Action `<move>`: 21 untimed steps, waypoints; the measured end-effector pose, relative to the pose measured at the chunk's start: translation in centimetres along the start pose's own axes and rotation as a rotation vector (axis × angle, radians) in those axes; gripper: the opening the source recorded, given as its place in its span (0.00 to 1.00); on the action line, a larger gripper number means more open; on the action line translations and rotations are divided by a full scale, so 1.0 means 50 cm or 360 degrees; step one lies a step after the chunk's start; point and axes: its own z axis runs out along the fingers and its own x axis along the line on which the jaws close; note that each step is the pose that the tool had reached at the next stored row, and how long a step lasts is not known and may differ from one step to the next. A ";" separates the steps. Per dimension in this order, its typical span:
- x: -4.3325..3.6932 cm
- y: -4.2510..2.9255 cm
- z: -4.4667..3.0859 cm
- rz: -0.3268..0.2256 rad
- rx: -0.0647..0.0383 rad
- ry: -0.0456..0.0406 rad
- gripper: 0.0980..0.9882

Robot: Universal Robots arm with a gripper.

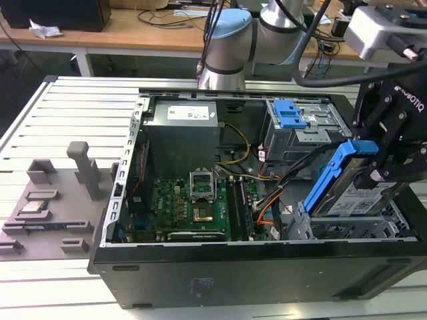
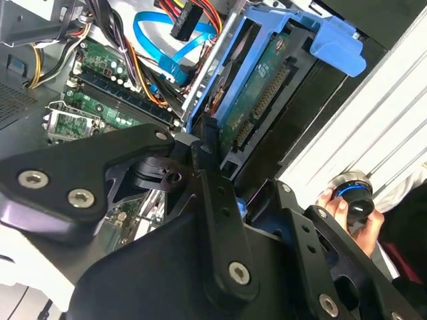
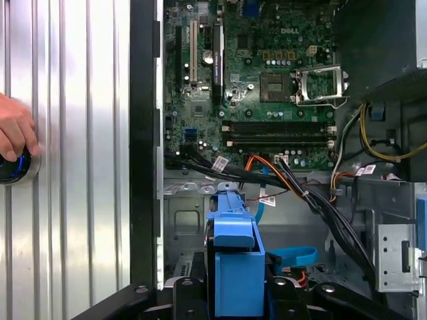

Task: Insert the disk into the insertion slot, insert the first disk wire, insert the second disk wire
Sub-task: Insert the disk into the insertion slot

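My gripper (image 1: 375, 168) is shut on the disk (image 1: 351, 195), a silver drive in a bright blue carrier, gripping it near its handle end. The disk is tilted, with its lower end at the mouth of the insertion slot (image 1: 331, 231), the silver perforated cage at the case's front on the exterior view's right. The second wrist view shows the disk's green circuit side (image 2: 257, 93) and the blue handle (image 2: 337, 45). Beside it lie the second disk wire (image 2: 152, 38), a looping light-blue cable, and the first disk wire (image 2: 189, 24), coloured strands ending in a black plug. Both plugs hang loose.
The open computer case (image 1: 220, 267) lies on a slatted metal table, with the motherboard (image 1: 193, 207) in its middle. A grey cage with a blue latch (image 1: 291, 115) stands behind the slot. A hand (image 3: 13, 130) rests on a round knob outside the case. Grey fixtures (image 1: 50, 200) sit at the exterior view's left.
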 end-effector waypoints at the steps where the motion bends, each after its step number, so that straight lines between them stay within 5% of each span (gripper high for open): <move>1: 0.000 0.000 0.004 0.0000 0.0000 0.0000 0.30; 7: 0.000 -0.001 0.022 0.0000 0.0000 0.0000 0.30; 18: 0.000 -0.001 0.023 0.0000 0.0000 0.0000 0.38; 20: 0.000 -0.001 0.023 0.0000 0.0000 0.0000 0.22; 21: 0.000 -0.001 0.023 0.0000 0.0000 0.0000 0.22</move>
